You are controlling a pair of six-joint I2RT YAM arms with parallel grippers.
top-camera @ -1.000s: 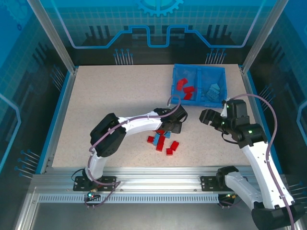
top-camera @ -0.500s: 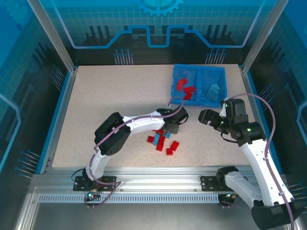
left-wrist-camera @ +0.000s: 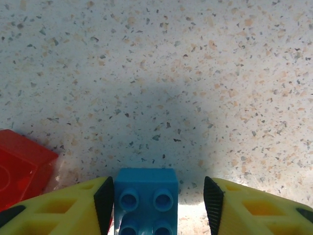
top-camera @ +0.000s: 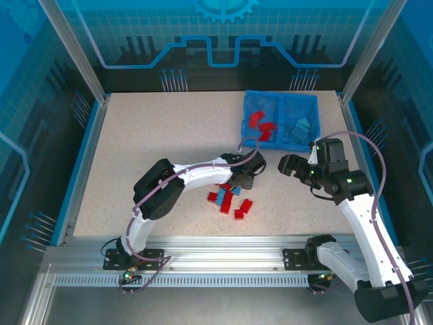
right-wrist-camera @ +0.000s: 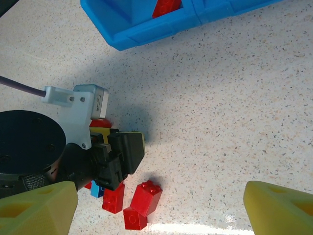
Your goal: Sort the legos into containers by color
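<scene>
The speckled table (top-camera: 155, 149) lay inside a blue-walled enclosure, and at its far right side stood the blue bin (top-camera: 280, 94). We saw red bricks (top-camera: 261, 126) in its left compartment (top-camera: 252, 101) and light blue bricks (top-camera: 301, 127) in its right compartment (top-camera: 308, 105). The loose legos (top-camera: 229, 200), mostly red with a few blue, lay clustered near the middle of the table's near half. The left gripper (top-camera: 245, 177) was down at the far edge of that cluster. In its wrist view, 1 blue brick (left-wrist-camera: 145, 196) sat studs-up between the 2 pads. The left pad (left-wrist-camera: 104, 201) looked to be touching the brick's side, while the right pad (left-wrist-camera: 212, 201) stood off it with bare table between, so the pincer was apart, not clamped. A red brick (left-wrist-camera: 22, 169) lay just to the left. The right gripper (top-camera: 289, 166) hovered over the table right of the cluster, near the bin's front wall, its fingers (right-wrist-camera: 36, 208) spread wide with nothing between them.
</scene>
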